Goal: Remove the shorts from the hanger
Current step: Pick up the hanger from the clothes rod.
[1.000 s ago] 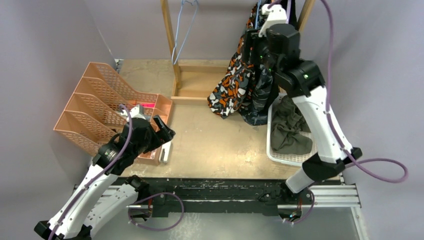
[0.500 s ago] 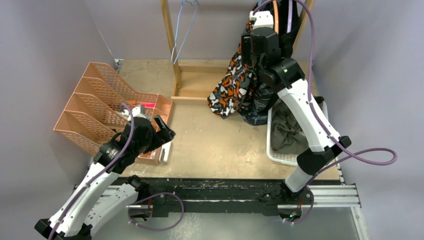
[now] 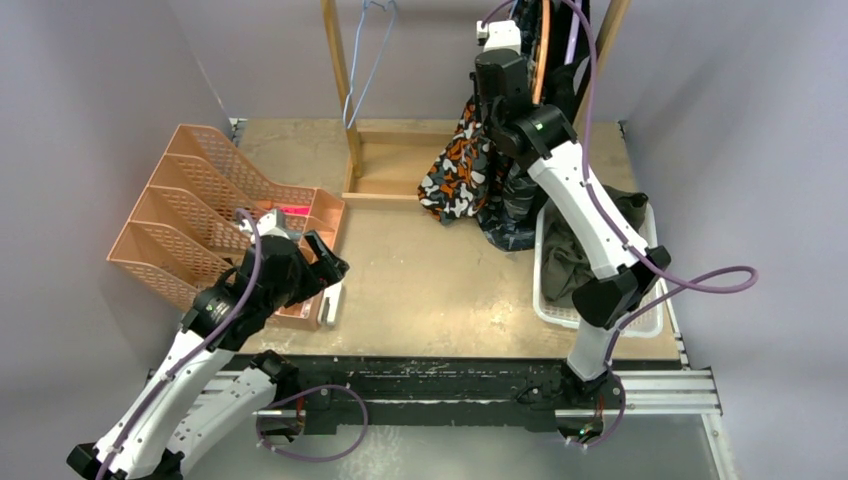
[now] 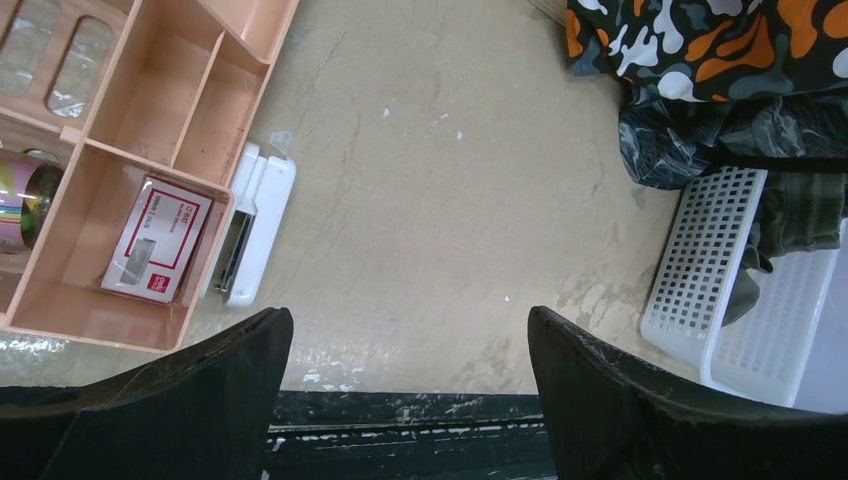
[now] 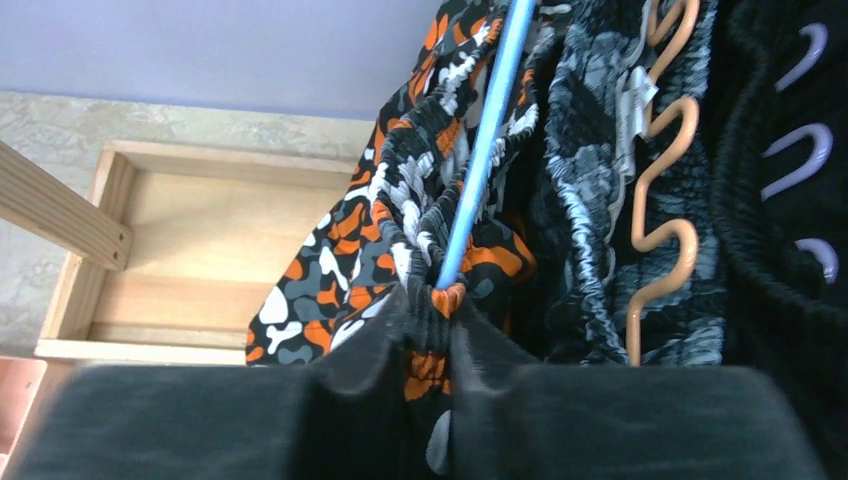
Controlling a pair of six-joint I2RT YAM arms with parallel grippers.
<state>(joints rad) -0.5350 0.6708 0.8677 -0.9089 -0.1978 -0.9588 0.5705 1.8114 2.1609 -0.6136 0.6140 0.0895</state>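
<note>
Orange-black-white camouflage shorts (image 3: 455,185) are seen hanging at the back of the counter (image 3: 430,290), draped from a blue hanger (image 5: 488,150) inside the wooden rack (image 3: 340,90). Their gathered waistband is pinched between the pads of the right pincer (image 5: 432,325), which is closed narrow on the fabric right at the foot of that blue hanger. Just beside them, to the right, the dark grey-blue camouflage shorts (image 5: 585,210) are hung on an orange wavy hanger (image 5: 660,190), and the black shorts (image 5: 780,250) are packed in further right again. The olive green shorts (image 3: 565,265) are found off the rack altogether, heaped in the white basket (image 3: 545,290) on the counter's right side, beneath the raised right arm. Over on the left, the left pincer (image 4: 408,325) is held wide, with only bare counter seen between its fingers, near the front edge. A white stapler (image 4: 252,225) is laid just beside the peach organiser (image 4: 150,100), and a small red-and-white box (image 4: 155,240) is lodged in its near compartment. A pale blue wire hanger (image 3: 368,60) is seen hanging at the rack's left end.
</note>
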